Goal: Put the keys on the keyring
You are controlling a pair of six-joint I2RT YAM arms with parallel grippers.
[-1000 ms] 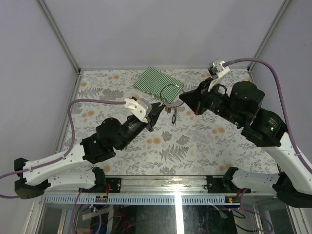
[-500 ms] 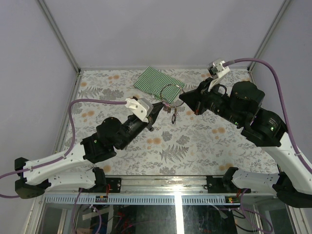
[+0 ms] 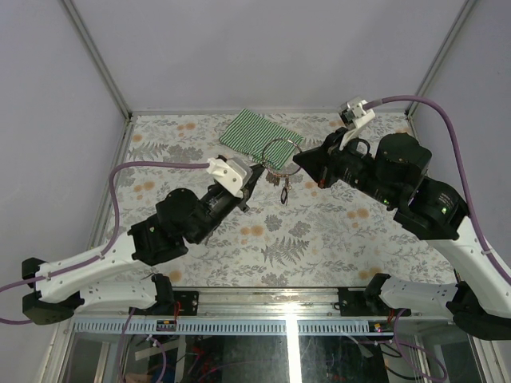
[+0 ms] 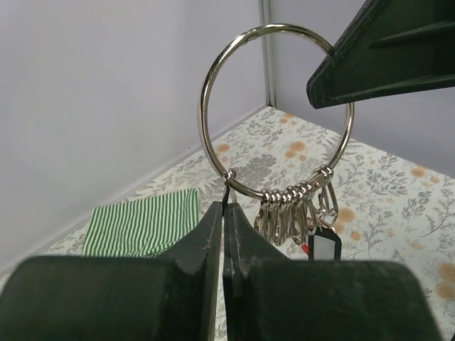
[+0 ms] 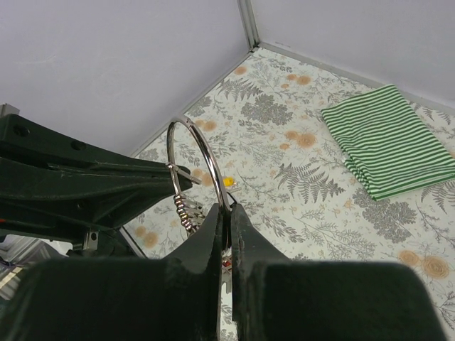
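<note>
Well, the keyring (image 4: 202, 110) is a big round hoop of thin shiny wire. It is held up in the air over the table (image 3: 319, 231) with the leafy pattern, toward the table's 12 o'clock side. The left pincer (image 4: 225, 209) is shut tight, pinching a small bit right at the hoop's 7 o'clock. The right pincer (image 5: 226, 213) is shut too, nipping the hoop's wire between its flat black fingers. A bunch of little silver rings (image 4: 295, 209) hangs at the hoop's 5 o'clock, and a black oblong tag (image 4: 325, 246) dangles under them. A folded cloth (image 3: 257, 132) with green and white stripes lies flat at 11 o'clock from the hoop.
</note>
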